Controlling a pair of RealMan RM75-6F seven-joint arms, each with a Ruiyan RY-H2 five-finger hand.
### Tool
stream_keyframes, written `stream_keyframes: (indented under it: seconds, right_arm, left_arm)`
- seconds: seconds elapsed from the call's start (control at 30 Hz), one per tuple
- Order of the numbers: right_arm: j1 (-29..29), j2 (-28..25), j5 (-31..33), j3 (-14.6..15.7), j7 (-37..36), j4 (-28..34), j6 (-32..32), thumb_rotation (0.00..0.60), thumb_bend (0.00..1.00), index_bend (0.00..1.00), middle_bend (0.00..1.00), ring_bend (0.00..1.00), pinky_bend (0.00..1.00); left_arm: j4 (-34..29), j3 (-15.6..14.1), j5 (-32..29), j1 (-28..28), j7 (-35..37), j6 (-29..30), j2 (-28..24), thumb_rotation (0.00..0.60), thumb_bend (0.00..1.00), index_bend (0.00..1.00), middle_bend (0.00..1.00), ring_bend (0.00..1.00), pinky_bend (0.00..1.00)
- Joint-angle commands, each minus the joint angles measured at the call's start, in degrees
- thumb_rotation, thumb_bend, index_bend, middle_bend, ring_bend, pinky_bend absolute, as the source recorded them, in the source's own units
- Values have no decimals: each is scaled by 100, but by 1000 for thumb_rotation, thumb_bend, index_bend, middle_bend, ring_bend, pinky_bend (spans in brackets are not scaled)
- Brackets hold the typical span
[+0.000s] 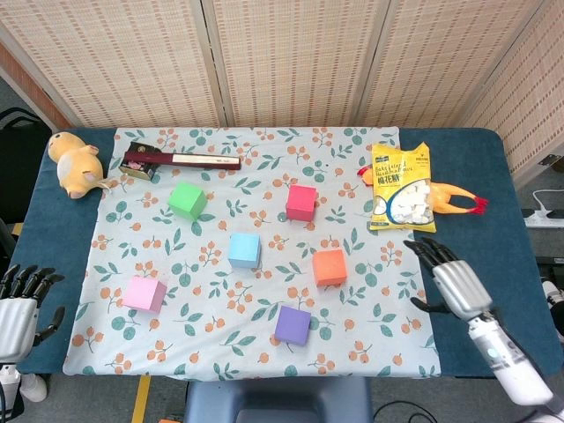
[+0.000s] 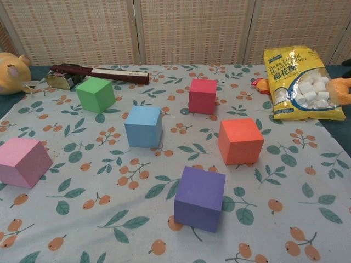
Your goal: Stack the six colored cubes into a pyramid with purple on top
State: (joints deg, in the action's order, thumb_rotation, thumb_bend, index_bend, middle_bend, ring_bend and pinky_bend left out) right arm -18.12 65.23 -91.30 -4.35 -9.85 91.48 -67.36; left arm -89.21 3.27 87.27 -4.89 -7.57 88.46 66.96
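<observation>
Silver-grey right hand [image 1: 454,286]: stood over the right border of the floral cloth [image 1: 388,335], fingers spread and pointing up and to the left, held nothing. Was clear of the cloth, not resting on it. Showed in the head view, with fingertips also at the right edge of the chest view.

Found nearest to it the orange cube [image 1: 329,267], to the left and slightly farther from the robot, with bare cloth between. Then the purple cube [image 1: 293,324], farther left and closer to the front edge of the worktop [image 1: 467,176]. Beyond those, the blue cube [image 1: 244,250] near the middle of the cloth, the red cube [image 1: 300,202] behind the orange one, the green cube [image 1: 188,200] back left, the pink cube [image 1: 144,293] front left. All six flat on the cloth, well apart, none stacked; pyramid judged not yet begun.

Left hand [image 1: 19,313]: waited at the front left corner, off the cloth, fingers apart, empty, with pink nearest to it.

Judged orange the likely first reach for the right side: a short sweep leftward, open room on every face of the cube.

Noted behind the right hand a marshmallow bag [image 1: 401,188] and a rubber chicken [image 1: 454,201], away from that path.
</observation>
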Motion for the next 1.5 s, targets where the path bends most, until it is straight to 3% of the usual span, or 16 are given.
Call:
stream_keyframes:
  seconds: [0.03,0.13,0.23,0.6,0.8,0.9,0.97,1.17,1.5]
  right_arm:
    - [-449,300,153,-169,-225,-217,511,600,11,0,102,0,132]
    - [-954,704,264,-293,-301,-537,1123,600,0,0,102,0,132]
    - [-1570,1399,431,-409,-447,-1248,1874,600,0,0,102,0,133]
    - [-2243,2283,272,-264,-1029,-2343,2219,600,0,4,114,0,134]
    - [-2298,2532,217,-166,-1242,-2751,2001,600,4,161,256,56,164]
    - [-2273,2690,254,-183,-1354,-2943,1801,600,73,296,366,146,205]
    - [-2266,2737,276,-203,-1433,-2969,1699,600,111,353,409,195,228]
    - [-2347,2678,546,-441,-1370,-2593,1614,600,114,365,438,230,247]
    - [-2839,2928,1532,-977,-212,-2325,2203,600,114,351,438,230,248]
  left_arm:
    - [4,1,-2,-2,2,-3,0,600,383,284,205,135,85]
    - [-1,10,-24,-12,6,-27,-9,600,383,286,205,135,85]
    - [-3,17,-83,-17,6,-73,-18,600,381,289,206,134,85]
    - [20,53,-199,-74,20,-206,-27,600,381,290,205,135,85]
    - [56,57,-188,-74,64,-182,-18,600,380,290,205,135,85]
    - [74,51,-195,-81,68,-200,-4,600,381,291,206,135,86]
    - [73,44,-185,-85,58,-205,-5,600,381,293,206,134,85]
    - [37,37,-144,-60,52,-130,-25,600,382,294,205,134,85]
    - [12,-4,-69,-19,66,-54,-64,600,381,295,206,135,85]
